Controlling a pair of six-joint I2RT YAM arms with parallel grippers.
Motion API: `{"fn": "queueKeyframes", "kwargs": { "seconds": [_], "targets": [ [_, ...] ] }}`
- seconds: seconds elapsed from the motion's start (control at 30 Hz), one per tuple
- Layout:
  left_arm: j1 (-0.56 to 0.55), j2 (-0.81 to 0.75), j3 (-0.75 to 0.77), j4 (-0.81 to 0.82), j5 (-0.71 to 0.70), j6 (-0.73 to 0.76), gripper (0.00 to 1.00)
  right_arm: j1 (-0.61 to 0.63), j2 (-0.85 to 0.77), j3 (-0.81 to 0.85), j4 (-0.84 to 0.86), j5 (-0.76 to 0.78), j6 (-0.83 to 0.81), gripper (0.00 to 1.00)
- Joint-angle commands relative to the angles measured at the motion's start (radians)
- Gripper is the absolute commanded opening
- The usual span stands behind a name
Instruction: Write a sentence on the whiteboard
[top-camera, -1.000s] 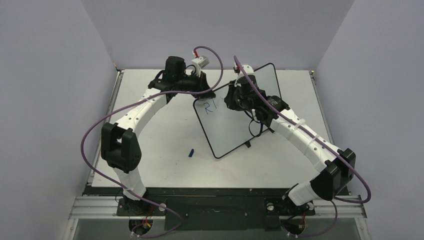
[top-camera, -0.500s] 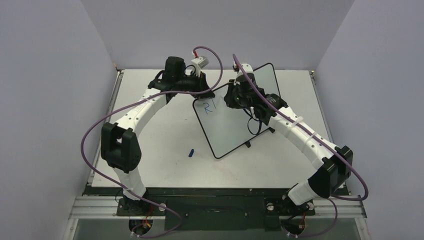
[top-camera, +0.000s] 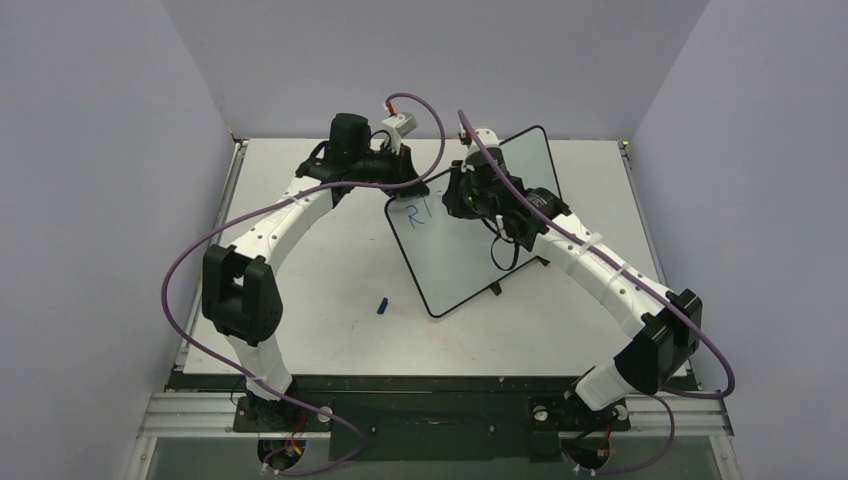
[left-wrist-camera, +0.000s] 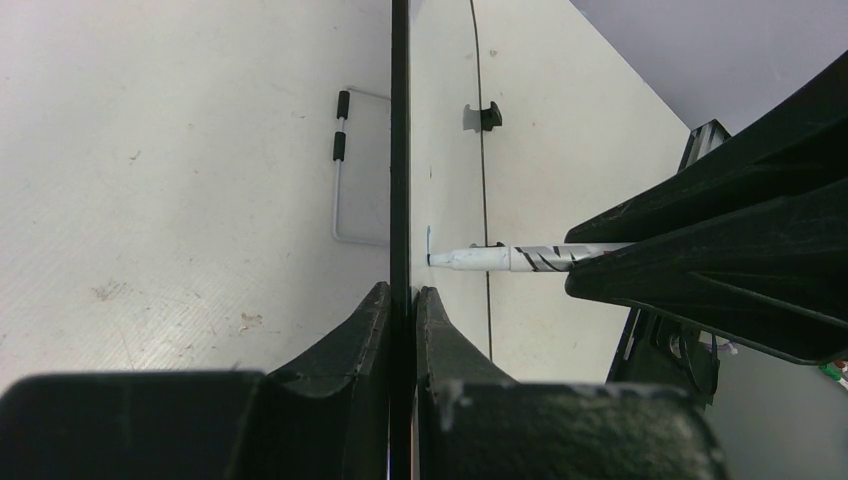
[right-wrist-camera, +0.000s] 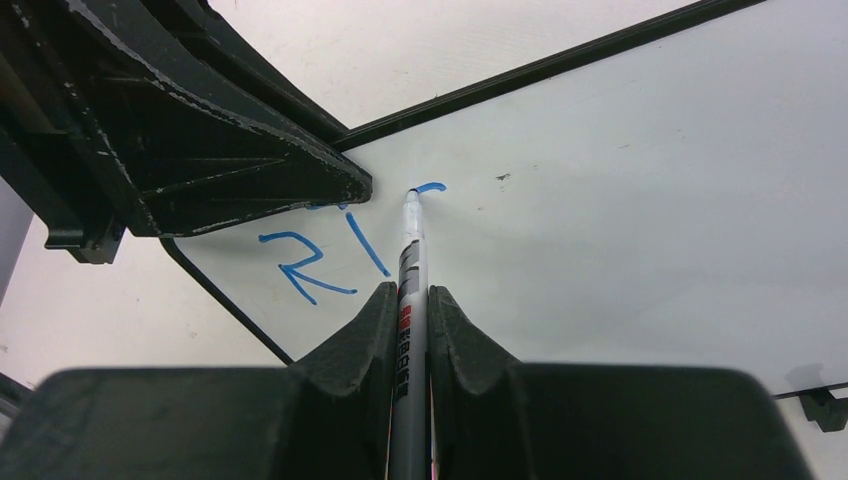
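- Two arms meet at the whiteboard (top-camera: 470, 250) in the top external view. It sits on the far half of the table (top-camera: 300, 290), right of centre, turned askew to the table's edges, with its white face toward the camera.
- The left gripper (top-camera: 410, 183) is at the board's far-left corner. The right gripper (top-camera: 452, 203) is over the upper left part of the face.
- The sentence (top-camera: 418, 212) shows as two blue marks, roughly "RI", close to that same corner.
- One small blue piece (top-camera: 382, 305) lies on the table near its centre, apart from the board's near corner.
- Left wrist view: the board is seen edge-on. Its thin black frame runs between the two fingers, which are closed tight on it, one on each side.
- A white marker (left-wrist-camera: 500, 258) with black markings comes in from the right, out of the other gripper. Its tip touches the board's face just beyond the clamped spot.
- A wire stand (left-wrist-camera: 340, 170) with black sleeves shows on the opposite side of the board, over the table.
- Right wrist view: the fingers are clamped on the marker's barrel, which lies lengthwise between them with the tip forward.
- The tip rests on the white face at the end of a short curved blue stroke, just right of the "RI".
- The left gripper's black body fills the upper left, at the frame beside the letters.
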Motion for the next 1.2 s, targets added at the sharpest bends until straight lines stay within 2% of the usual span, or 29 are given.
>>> {"fn": "queueKeyframes", "kwargs": {
  "seconds": [0.0, 0.5, 0.9, 1.17],
  "targets": [
    [-0.014, -0.051, 0.014, 0.052, 0.023, 0.074, 0.0, 0.012, 0.001, -0.019, 0.048, -0.015, 0.008, 0.0],
    [-0.015, -0.05, 0.014, 0.052, 0.019, 0.073, 0.0, 0.013, -0.046, -0.111, 0.057, 0.0, 0.013, 0.0],
    [-0.015, -0.052, 0.014, 0.052, 0.02, 0.073, 0.0, -0.035, -0.06, -0.132, 0.036, 0.053, 0.013, 0.0],
    [-0.014, -0.051, 0.015, 0.052, 0.019, 0.073, 0.0, -0.034, -0.065, -0.149, 0.031, 0.028, 0.007, 0.0]
  ]
}}
